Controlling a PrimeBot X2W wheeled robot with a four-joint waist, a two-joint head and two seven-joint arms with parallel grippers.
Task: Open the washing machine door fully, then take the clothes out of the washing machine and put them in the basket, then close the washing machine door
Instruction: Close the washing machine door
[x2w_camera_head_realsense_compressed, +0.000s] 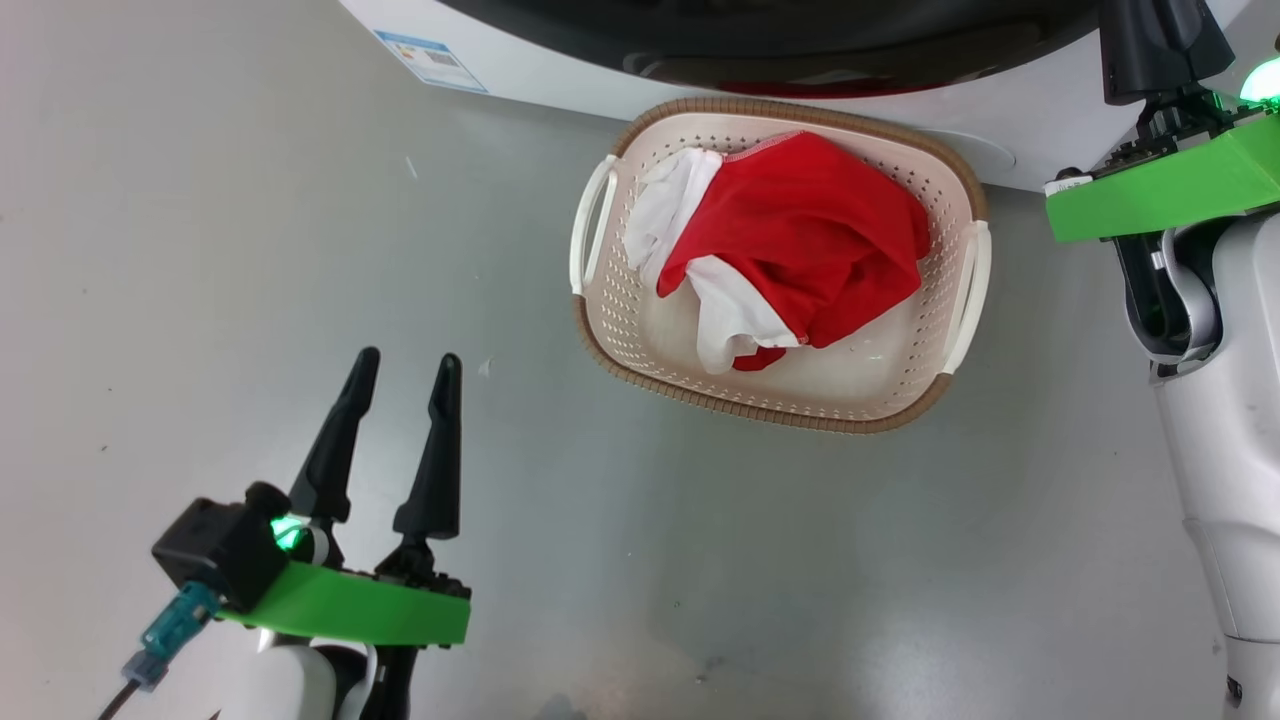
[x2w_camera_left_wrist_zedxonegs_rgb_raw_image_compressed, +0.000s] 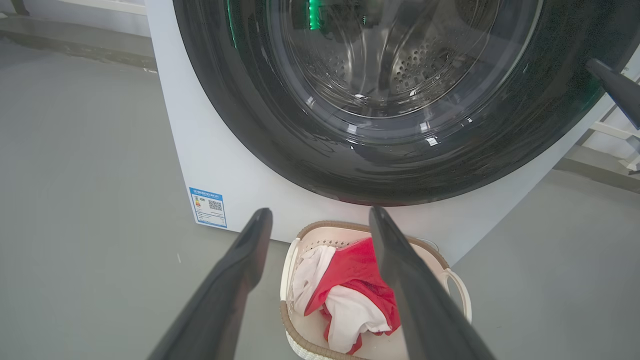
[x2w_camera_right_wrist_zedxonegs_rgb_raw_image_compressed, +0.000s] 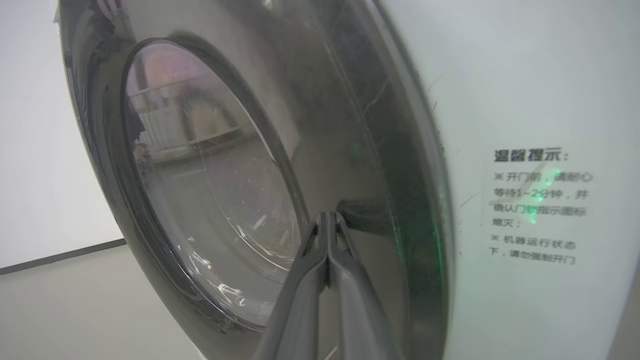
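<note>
Left jaws apart, clothes (x2w_camera_head_realsense_compressed: 810, 240) in basket (x2w_camera_head_realsense_compressed: 962, 170) just beyond; right jaws together, tips at closed washing machine door (x2w_camera_right_wrist_zedxonegs_rgb_raw_image_compressed: 350, 150)

On the white front of the washing machine (x2w_camera_right_wrist_zedxonegs_rgb_raw_image_compressed: 525, 75), right of the right gripper (x2w_camera_right_wrist_zedxonegs_rgb_raw_image_compressed: 327, 217), a clear sticker (x2w_camera_right_wrist_zedxonegs_rgb_raw_image_compressed: 537, 207) is headed 温馨提示. Its lines include 开门前, 1~2分钟 and 机器运行状态下. Left of the left gripper (x2w_camera_left_wrist_zedxonegs_rgb_raw_image_compressed: 320, 212), a blue label (x2w_camera_left_wrist_zedxonegs_rgb_raw_image_compressed: 209, 206) carries a QR code; its small print is too fine to read.
</note>
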